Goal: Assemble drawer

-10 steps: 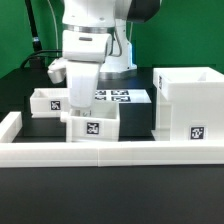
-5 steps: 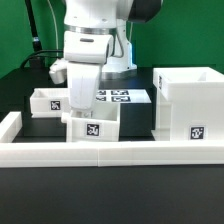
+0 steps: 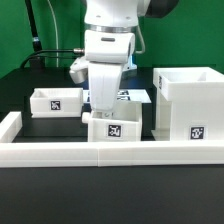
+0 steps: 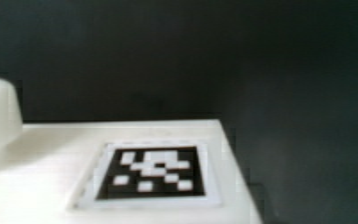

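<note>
Drawer [image 3: 112, 128] is seen mid-counter [image 3: 45, 130], just beside the big case [image 3: 185, 105] on the exterior view's right. The hand [image 3: 107, 108] is lowered onto its rim; it is clenched there.

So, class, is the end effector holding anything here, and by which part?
The small drawer box, pinched by the end effector at its top rim. The fingertips are clenched on the rim.
</note>
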